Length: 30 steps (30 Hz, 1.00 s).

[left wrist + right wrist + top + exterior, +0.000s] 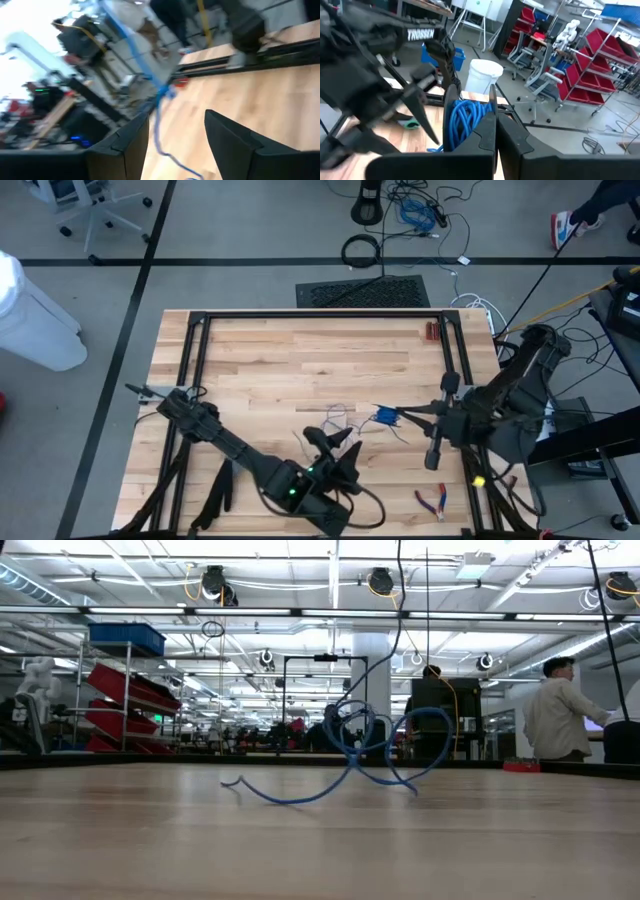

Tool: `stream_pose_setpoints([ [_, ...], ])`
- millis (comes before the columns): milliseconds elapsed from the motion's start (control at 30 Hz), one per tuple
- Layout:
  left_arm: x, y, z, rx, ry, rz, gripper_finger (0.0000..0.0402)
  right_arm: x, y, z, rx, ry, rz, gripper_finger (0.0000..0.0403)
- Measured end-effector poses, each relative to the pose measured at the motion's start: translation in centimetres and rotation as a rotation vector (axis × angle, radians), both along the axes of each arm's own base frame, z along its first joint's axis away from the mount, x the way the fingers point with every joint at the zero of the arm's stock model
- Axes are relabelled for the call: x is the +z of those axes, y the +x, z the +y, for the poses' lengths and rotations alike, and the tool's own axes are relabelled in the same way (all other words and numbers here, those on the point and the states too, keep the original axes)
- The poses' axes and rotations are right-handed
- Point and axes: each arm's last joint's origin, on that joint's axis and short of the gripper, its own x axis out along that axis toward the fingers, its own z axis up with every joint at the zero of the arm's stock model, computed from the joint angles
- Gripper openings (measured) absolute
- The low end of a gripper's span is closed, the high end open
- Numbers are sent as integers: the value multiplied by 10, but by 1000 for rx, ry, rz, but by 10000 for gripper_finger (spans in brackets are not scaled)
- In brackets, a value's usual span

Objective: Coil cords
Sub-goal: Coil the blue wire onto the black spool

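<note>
The cord is thin and blue. Part of it is gathered into a small bundle of turns [462, 120] at the tips of my right gripper [400, 416], which is shut on it above the table's right middle. The rest drops to loose loops [350, 755] lying on the wood [335, 417]. My left gripper [335, 440] stands open just near of those loops. In the left wrist view a strand of the cord [156, 115] runs up between its two fingers [125, 145]. My right gripper [495, 125] is shut on the blue bundle's edge [479, 112], several turns together, and the fingers come level from the table's right side. The bundle is lifted clear. A strand [398, 600] hangs from it down to the loops on the table. My left gripper's open fingers flank a strand; whether either touches it I cannot tell.
Red-handled pliers [433, 500] lie near the front right corner. Black frame rails [195, 360] run along the table's left, far and right sides. A black cable ring [362, 250] lies on the floor beyond. A person [560, 710] stands in the room behind.
</note>
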Motion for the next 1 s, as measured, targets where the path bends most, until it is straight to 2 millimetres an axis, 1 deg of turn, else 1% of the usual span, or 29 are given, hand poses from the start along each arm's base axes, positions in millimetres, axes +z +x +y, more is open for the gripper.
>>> stream_pose_setpoints([
  [67,-5,4,3,47,44,-8,201,1,-4,2,-3,-8,-7,0],
  [167,-5,4,6,119,113,-41,201,2,-8,5,-13,-28,-13,0],
  [400,-5,3,5,125,148,-20,194,4,-11,7,-28,-37,-25,0],
  [567,-7,8,10,61,70,16,176,5,-11,7,-25,-23,-35,0],
  [800,-7,13,19,83,65,12,166,5,-11,7,-21,-27,-32,0],
  [900,-7,13,20,86,66,12,163,5,-11,7,-21,-30,-31,0],
  [1000,-7,13,19,84,65,12,144,5,-11,7,-21,-30,-31,0],
])
